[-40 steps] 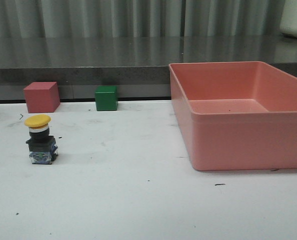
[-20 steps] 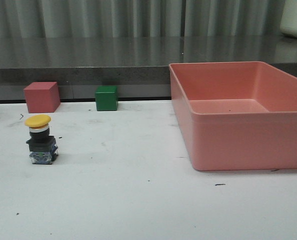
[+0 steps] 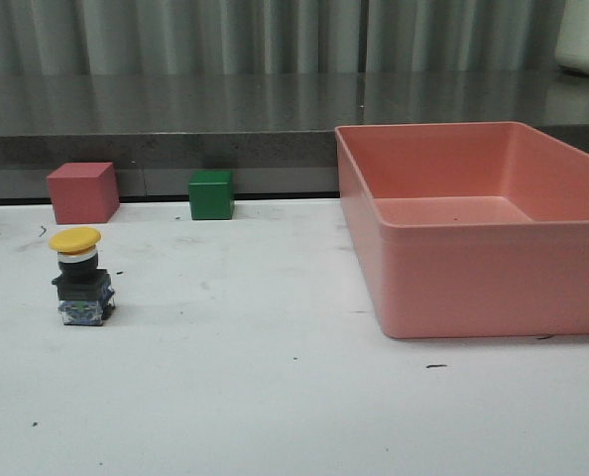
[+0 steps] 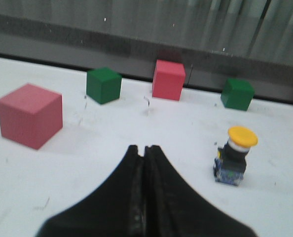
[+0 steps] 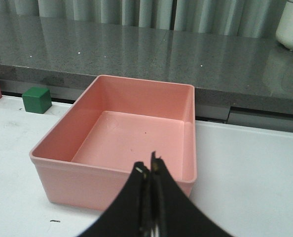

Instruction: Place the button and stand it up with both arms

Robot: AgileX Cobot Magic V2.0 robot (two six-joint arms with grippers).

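Button [image 3: 80, 276]: stood upright on the white tabletop [image 3: 275, 397] at the robot's left, blue-tinted base down, black body above it, white collar and yellow mushroom cap uppermost; nothing is touching it.
Button in the left wrist view [image 4: 234, 154]: seen upright on the tabletop, ahead of the pincer tips and off to one side, well apart from them.
Left pincer [image 4: 144, 148]: the two dark fingers are pressed together along their length, no gap being visible between the tips; nothing is held, and it is kept above the tabletop.
Right pincer [image 5: 150, 167]: closed tip to tip with nothing gripped; it is seen in front of the near wall of the pink bin, and the button is not shown in this view.
Pink bin [image 3: 453, 288]: set on the tabletop at the robot's right, open-topped and rectangular, well apart from the button.
Near pink cube [image 4: 29, 115]: seen only in the left wrist view, resting on the tabletop to the other side of the pincer from the button.
Far pink cube [image 3: 81, 192]: placed behind the button, near the rear edge of the tabletop.
Green cube [image 3: 211, 194]: placed at the rear edge, between the far pink cube and the bin.
Second green cube [image 4: 103, 85]: seen in the left wrist view beside the far pink cube.
Grey ledge [image 3: 176, 109]: runs across behind the tabletop, with corrugated wall panels above it.
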